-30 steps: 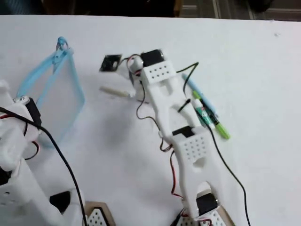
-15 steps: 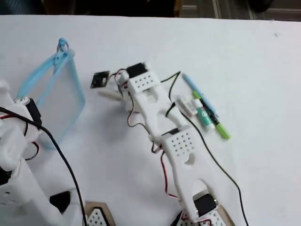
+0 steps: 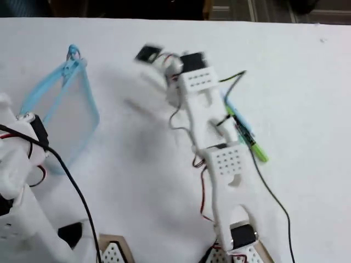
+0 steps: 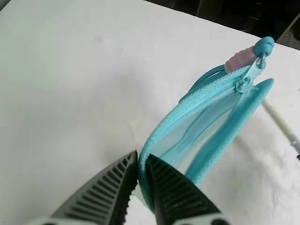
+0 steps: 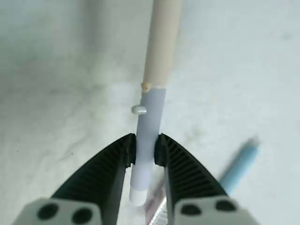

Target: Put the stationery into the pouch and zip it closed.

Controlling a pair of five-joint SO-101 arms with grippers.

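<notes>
Currently the left pincer (image 4: 142,161) is pinching the rim of the blue pouch (image 4: 201,99), which is sitting unzipped on the white bench (image 3: 296,66). Apart from the pouch, the right pincer (image 5: 145,143) is gripping a cream-and-lilac pen (image 5: 152,117). Farther from the pouch, a green pen (image 3: 259,152) is lying beside that arm.

On the white table (image 3: 296,82), a clear pouch (image 3: 61,118) with a light-blue zip rim stands open beside the left arm (image 3: 19,164), while the right arm (image 3: 203,104) stretches up the middle, partly covering a blue pen (image 3: 242,126) and a green pen (image 3: 258,153) lying together.
</notes>
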